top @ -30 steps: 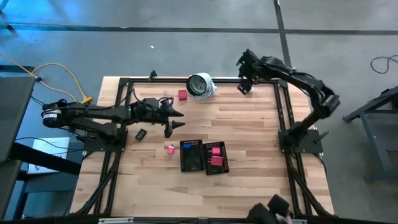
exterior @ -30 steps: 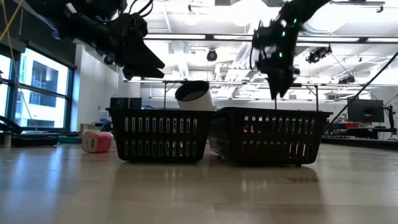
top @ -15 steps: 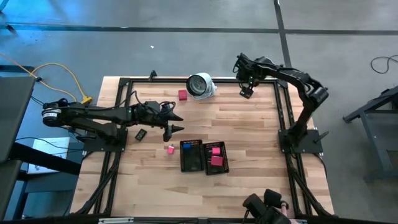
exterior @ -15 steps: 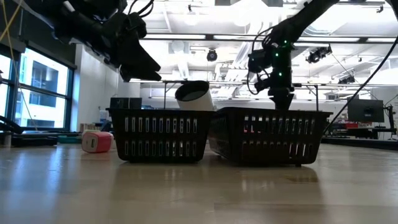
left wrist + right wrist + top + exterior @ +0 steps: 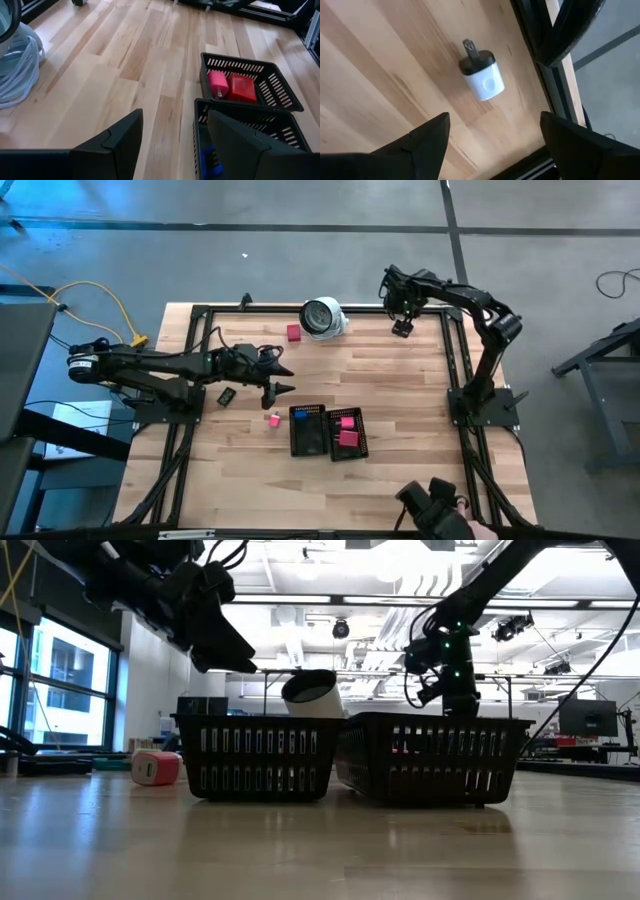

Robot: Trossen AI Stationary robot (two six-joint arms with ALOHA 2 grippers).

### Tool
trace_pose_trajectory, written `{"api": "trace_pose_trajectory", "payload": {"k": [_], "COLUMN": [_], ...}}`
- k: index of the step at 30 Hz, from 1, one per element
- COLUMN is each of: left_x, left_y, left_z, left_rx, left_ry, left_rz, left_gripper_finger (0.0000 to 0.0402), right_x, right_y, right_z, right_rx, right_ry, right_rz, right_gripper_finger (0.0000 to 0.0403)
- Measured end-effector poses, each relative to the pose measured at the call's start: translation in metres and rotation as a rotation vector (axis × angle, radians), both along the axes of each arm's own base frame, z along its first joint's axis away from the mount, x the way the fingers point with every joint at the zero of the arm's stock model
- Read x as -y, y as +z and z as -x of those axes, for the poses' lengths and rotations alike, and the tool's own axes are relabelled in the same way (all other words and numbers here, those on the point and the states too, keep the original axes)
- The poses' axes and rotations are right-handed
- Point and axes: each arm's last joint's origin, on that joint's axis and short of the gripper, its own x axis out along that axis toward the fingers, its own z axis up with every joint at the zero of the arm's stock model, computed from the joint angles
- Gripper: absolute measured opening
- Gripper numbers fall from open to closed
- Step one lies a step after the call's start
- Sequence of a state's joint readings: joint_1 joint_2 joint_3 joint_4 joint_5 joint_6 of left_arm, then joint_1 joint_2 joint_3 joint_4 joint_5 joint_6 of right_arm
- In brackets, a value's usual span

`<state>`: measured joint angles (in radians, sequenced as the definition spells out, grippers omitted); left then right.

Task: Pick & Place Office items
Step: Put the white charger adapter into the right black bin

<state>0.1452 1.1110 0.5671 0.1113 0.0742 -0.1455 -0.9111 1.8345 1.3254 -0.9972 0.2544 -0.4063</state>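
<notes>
The right arm reaches to the worktop's far right corner, its tool [image 5: 402,329] spread wide and empty above a small white piece [image 5: 482,77] lying on the wood. The left arm stretches along the left side toward the middle, its tool [image 5: 279,378] released, holding nothing, near the black trays [image 5: 280,97].

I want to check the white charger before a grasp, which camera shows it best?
The right wrist view: the white charger lies on the table, plainly seen between the open right gripper fingers. In the high view that gripper hides it. The low view and the left wrist view do not show it.
</notes>
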Motion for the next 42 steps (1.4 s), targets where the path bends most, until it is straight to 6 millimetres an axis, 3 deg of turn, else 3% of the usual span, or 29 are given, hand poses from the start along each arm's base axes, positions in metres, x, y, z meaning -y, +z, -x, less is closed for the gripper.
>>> {"api": "trace_pose_trajectory", "payload": {"k": [24,37,42], "left_x": [0.000,0.000,0.000], "left_y": [-0.001,-0.001,-0.001], "left_z": [0.000,0.000,0.000], "left_rx": [-0.008,-0.008,-0.007], "left_ry": [-0.007,-0.007,-0.004], "left_rz": [-0.015,-0.013,-0.007], "left_gripper_finger": [0.0217,0.0217,0.0217], "right_x": [0.010,0.012,0.007], "right_y": [-0.038,-0.039,-0.051], "right_z": [-0.008,-0.011,-0.006], "right_rx": [-0.006,0.032,0.014], "right_ry": [0.044,0.057,0.067], "right_rz": [-0.097,-0.088,-0.100], "right_gripper_finger": [0.0295,0.0250,0.0239]}}
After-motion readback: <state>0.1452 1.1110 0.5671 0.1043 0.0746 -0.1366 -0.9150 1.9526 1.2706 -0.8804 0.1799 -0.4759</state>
